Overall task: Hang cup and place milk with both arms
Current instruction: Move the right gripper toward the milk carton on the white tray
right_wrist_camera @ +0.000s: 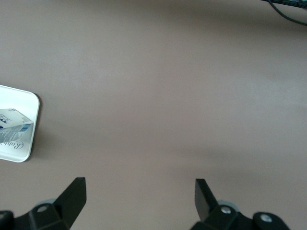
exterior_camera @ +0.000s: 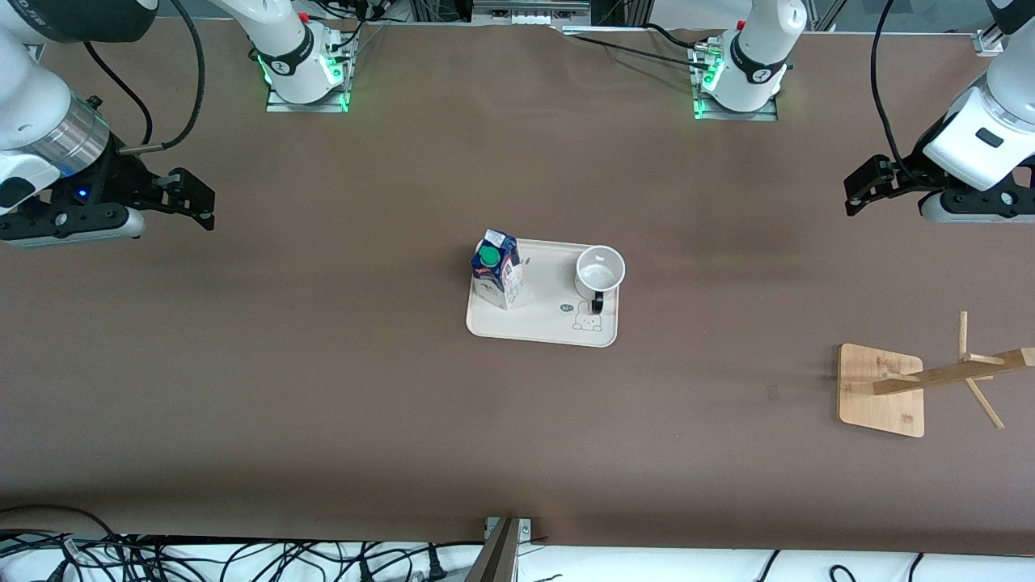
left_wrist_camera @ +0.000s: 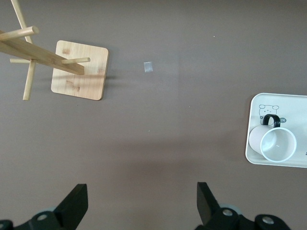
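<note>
The white cup (exterior_camera: 599, 273) stands upright on a cream tray (exterior_camera: 542, 317) at the table's middle, its black handle turned toward the front camera. The milk carton (exterior_camera: 496, 271), blue top and green cap, stands on the same tray toward the right arm's end. My left gripper (exterior_camera: 855, 192) hangs open and empty over bare table at the left arm's end. Its wrist view shows the open gripper (left_wrist_camera: 142, 191), the cup (left_wrist_camera: 277, 143) and the tray (left_wrist_camera: 288, 103). My right gripper (exterior_camera: 202, 202) hangs open and empty over the right arm's end. Its wrist view shows the open gripper (right_wrist_camera: 140, 189) and the milk (right_wrist_camera: 14, 127).
A wooden mug rack (exterior_camera: 881, 392) with a square base and pegs stands toward the left arm's end, nearer the front camera than the tray. It also shows in the left wrist view (left_wrist_camera: 79, 69). Cables lie along the table's front edge.
</note>
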Controlling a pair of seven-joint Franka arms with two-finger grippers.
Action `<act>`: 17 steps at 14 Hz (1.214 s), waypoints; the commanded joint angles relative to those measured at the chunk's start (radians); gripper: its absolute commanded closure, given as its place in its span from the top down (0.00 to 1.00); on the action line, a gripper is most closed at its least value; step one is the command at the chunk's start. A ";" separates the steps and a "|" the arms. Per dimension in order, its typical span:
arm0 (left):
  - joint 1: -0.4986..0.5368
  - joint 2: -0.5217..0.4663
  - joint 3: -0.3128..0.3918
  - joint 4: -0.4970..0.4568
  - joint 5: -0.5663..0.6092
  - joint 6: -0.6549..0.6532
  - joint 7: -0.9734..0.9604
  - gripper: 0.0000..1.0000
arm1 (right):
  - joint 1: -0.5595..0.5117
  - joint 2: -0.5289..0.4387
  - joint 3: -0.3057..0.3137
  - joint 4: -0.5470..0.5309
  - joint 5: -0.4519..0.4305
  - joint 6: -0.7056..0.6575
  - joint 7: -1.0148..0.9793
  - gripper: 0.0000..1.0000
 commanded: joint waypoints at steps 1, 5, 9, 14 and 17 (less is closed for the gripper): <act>0.000 0.014 0.000 0.034 -0.013 -0.027 0.015 1.00 | 0.001 -0.016 0.005 -0.017 -0.024 -0.010 0.007 1.00; 0.000 0.014 0.000 0.034 -0.013 -0.032 0.015 1.00 | 0.002 -0.010 0.005 -0.001 -0.024 -0.014 -0.005 1.00; 0.000 0.014 0.002 0.034 -0.013 -0.032 0.017 1.00 | 0.013 0.002 0.013 0.021 0.002 -0.009 0.007 1.00; 0.001 0.014 0.000 0.034 -0.014 -0.035 0.015 1.00 | 0.036 0.077 0.016 0.022 0.003 -0.015 -0.015 1.00; 0.001 0.014 0.000 0.034 -0.014 -0.035 0.017 1.00 | 0.114 0.103 0.016 0.022 0.020 -0.047 -0.001 1.00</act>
